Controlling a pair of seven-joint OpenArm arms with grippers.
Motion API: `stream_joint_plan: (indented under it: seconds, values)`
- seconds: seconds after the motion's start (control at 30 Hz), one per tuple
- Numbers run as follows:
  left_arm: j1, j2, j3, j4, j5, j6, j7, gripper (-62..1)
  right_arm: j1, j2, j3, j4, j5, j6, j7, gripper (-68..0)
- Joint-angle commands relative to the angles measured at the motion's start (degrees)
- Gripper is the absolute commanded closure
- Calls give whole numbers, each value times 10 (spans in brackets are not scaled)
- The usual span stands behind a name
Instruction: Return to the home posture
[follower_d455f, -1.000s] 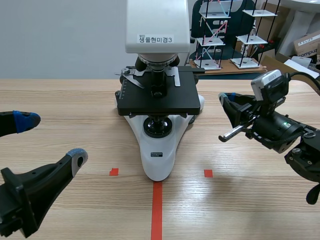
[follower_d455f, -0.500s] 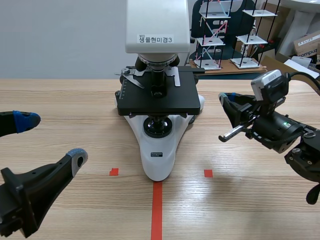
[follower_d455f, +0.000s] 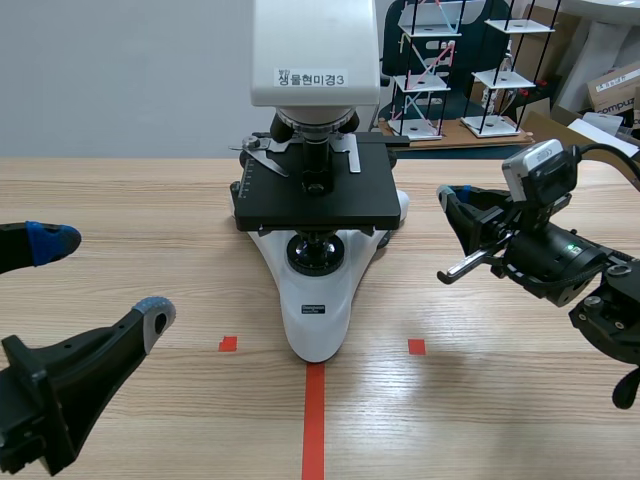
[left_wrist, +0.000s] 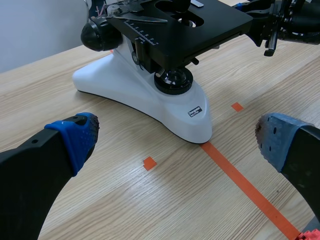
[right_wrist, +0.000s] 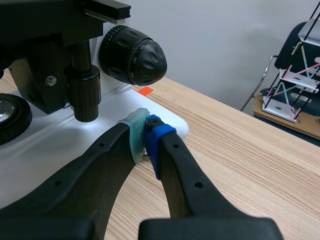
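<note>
Left tool (follower_d455f: 102, 278) is spread, low on the near side of the table (follower_d455f: 150, 200). Right tool (right_wrist: 145, 131) is pressed together, empty, just beside the microscope (follower_d455f: 315, 300) base. Right arm should retract w/o brushing the knob (right_wrist: 132, 55).

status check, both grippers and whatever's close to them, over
Left gripper open, empty, short of the white-and-black microscope. Right gripper shut on nothing, tips beside its white base, near the round black focus knob.
</note>
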Motion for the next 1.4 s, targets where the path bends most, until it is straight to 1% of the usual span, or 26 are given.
stream_joint_plan:
  seconds: [0.0,0.8,0.97,1.0,1.07,1.17,1.27,1.37]
  values:
    - [-2,-2,3,7,-4,1,-7,-623,7,2,4,15,6,2,8,-2]
    - [-2,-2,3,7,-4,1,-7,-623,7,2,4,15,6,2,9,-3]
    - [-2,-2,3,7,-4,1,-6,-623,1,2,5,16,7,2,20,-3]
    - [-2,-2,3,7,-4,1,-6,-623,-3,2,5,16,7,2,24,-13]
    - [-2,-2,3,7,-4,1,-6,-623,-17,5,10,21,7,2,29,-54]
    - [-2,-2,3,7,-4,1,-6,-623,-58,14,27,54,9,0,28,-149]
    - [-2,-2,3,7,-4,1,-6,-623,-119,28,57,113,11,0,28,-251]
    - [-2,-2,3,7,-4,1,-6,-623,-197,42,97,193,24,0,24,-305]
